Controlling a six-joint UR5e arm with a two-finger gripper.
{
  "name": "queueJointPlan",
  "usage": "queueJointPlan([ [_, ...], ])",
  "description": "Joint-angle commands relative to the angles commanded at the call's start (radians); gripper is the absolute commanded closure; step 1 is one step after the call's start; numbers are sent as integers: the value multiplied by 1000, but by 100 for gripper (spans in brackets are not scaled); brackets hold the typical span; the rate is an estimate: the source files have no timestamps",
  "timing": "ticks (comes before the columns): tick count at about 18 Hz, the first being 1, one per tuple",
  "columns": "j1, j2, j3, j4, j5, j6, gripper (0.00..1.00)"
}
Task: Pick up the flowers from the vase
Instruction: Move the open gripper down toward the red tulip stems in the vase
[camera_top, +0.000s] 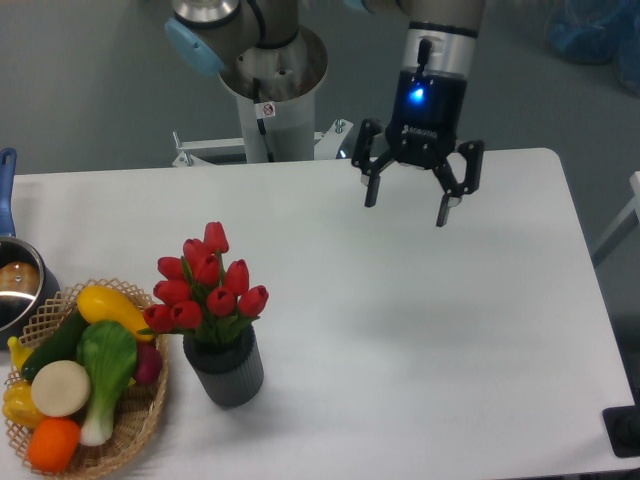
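The flowers (206, 289), a bunch of red tulip buds with green leaves, stand upright in the vase (226, 368), a short dark grey ribbed cylinder at the front left of the white table. My gripper (406, 207) hangs open above the back middle of the table, well to the right of the flowers and farther back. Nothing is between its fingers.
A wicker basket (137, 432) of toy vegetables sits just left of the vase, almost touching it. A metal pot (18, 290) with a blue handle is at the left edge. The arm's base column (272, 95) rises behind the table.
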Motion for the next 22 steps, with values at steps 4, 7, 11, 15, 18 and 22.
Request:
queueJointPlan([
  [4, -48, -89, 14, 25, -63, 70, 0],
  [7, -57, -135, 15, 25, -149, 162, 0],
  [11, -71, -186, -6, 23, -205, 282, 0],
  [15, -81, -200, -55, 23, -365, 319, 0],
  [18, -83, -216, -74, 23, -480, 316, 0],
  [22, -94, -261, -81, 25, -542, 319, 0],
])
